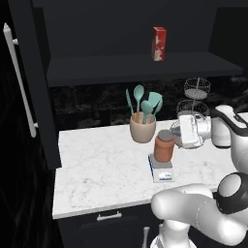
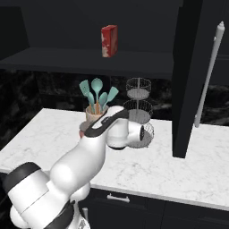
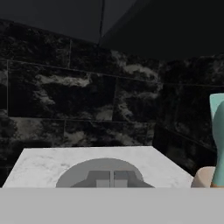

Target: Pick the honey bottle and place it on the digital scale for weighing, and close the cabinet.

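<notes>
The honey bottle (image 1: 163,148), an orange-brown jar with a grey lid (image 3: 105,168), stands upright on the digital scale (image 1: 162,172) near the counter's front edge. My gripper (image 1: 173,131) reaches in sideways from the right, level with the lid; its fingertips (image 3: 101,178) are pressed together just over the lid with nothing between them. The black upper cabinet stands open. Its left door (image 1: 30,92) is swung out with a silver bar handle (image 1: 19,77), and its right door (image 2: 190,76) hangs open over the counter.
Just behind the bottle stands a beige cup of teal utensils (image 1: 142,127). A tiered wire basket (image 1: 196,99) is at the back right. A red-and-white box (image 1: 159,43) stands on the cabinet shelf (image 1: 135,65). White marble counter (image 1: 97,164) lies left of the scale.
</notes>
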